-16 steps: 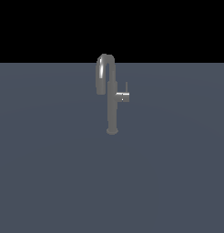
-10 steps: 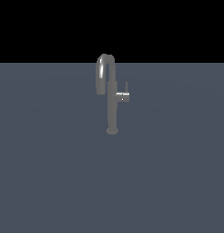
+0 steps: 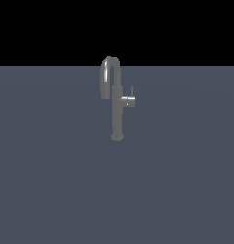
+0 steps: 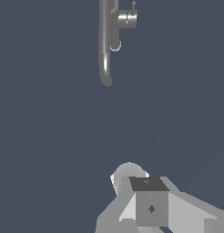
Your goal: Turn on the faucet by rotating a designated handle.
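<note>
Faucet (image 3: pixel 117 107) stood upright, handle (image 3: pixel 128 100) untouched, gripper (image 4: pixel 150 207) well apart from it; jaw opening couldn't be told.

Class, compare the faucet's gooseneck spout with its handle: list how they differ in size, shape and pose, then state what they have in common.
Size: the spout is far larger than the handle.
Shape: the spout curves in an inverted U; the handle is a short straight stub with a thin pin.
Pose: the spout arches over the top of the column; the handle juts sideways from mid-column, toward the exterior view's right.
Shared: both are grey metal and join the same column.
</note>
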You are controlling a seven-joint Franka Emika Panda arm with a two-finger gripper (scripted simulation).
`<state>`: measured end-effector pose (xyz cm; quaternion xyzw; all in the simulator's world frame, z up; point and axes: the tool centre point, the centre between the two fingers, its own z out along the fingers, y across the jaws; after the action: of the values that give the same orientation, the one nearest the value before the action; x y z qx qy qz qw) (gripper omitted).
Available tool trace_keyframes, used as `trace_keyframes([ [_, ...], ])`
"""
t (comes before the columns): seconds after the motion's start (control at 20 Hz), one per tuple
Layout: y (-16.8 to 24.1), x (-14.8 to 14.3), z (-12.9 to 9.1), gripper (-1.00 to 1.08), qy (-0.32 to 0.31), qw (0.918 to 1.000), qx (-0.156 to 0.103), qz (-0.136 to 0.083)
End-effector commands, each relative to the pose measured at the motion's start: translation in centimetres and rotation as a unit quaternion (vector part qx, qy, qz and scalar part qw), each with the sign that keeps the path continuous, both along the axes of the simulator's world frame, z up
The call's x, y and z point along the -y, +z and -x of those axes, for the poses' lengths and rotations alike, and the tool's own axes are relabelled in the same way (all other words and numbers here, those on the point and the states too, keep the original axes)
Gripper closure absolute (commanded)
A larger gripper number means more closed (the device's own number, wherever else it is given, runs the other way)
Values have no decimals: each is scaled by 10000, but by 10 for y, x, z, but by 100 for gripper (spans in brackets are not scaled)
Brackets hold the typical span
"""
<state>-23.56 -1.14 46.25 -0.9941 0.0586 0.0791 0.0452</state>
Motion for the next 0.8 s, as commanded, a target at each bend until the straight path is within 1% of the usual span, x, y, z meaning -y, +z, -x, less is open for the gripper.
trace_keyframes([
  [0.0, -2, -1, -10, 108, -152, 9997, -120, -137],
  [0.2, -6, -4, -31, 108, -464, 9974, -365, -421],
  [0.4, -11, -5, -54, 108, -815, 9919, -640, -742],
  [0.6, -18, -4, -77, 108, -1174, 9830, -921, -1072],
  [0.75, -24, -3, -95, 108, -1449, 9740, -1135, -1325],
])
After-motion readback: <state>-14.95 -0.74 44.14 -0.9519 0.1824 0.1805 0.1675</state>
